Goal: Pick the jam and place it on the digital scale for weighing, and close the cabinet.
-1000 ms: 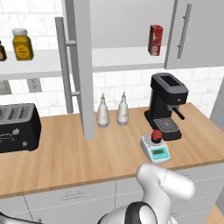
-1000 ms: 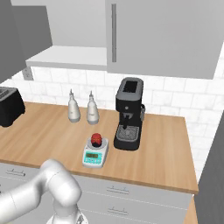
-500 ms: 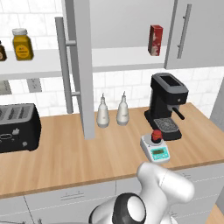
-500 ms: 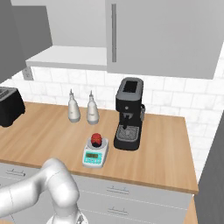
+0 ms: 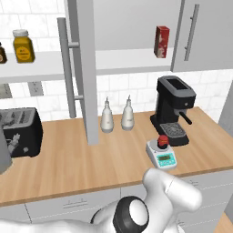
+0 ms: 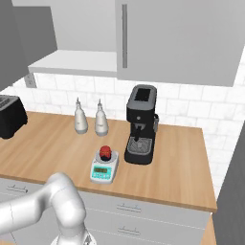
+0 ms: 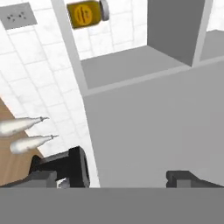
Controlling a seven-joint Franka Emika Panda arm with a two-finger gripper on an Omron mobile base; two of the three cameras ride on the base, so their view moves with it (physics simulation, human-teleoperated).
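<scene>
The jam (image 5: 162, 140) (image 6: 106, 153), a tiny dark jar with a red lid, stands on the round plate of the digital scale (image 5: 164, 159) (image 6: 102, 172), in front of the coffee machine. The grey wall cabinet has one door (image 5: 85, 68) swung open toward me, edge-on, with its long bar handle (image 5: 67, 68) on the left. Its white shelf (image 5: 123, 61) (image 6: 72, 62) is exposed. The cabinet's right door (image 5: 200, 32) is flat against the cabinet. In the hand view, which is rolled sideways, my gripper (image 7: 113, 179) is open and holds nothing. It faces the open door's grey face (image 7: 153, 131).
A black coffee machine (image 5: 172, 109) (image 6: 141, 124) stands by the scale, with two white bottles (image 5: 117, 116) (image 6: 90, 118) left of it. A black toaster (image 5: 18, 132) sits far left. An amber jar (image 5: 22, 45) (image 7: 87, 13) and a tall red carton (image 5: 161, 42) are on the shelf.
My arm has turned low in front of the counter, and a dark joint has shifted slightly in the left base view. The jam, the scale and the cabinet door have not moved.
</scene>
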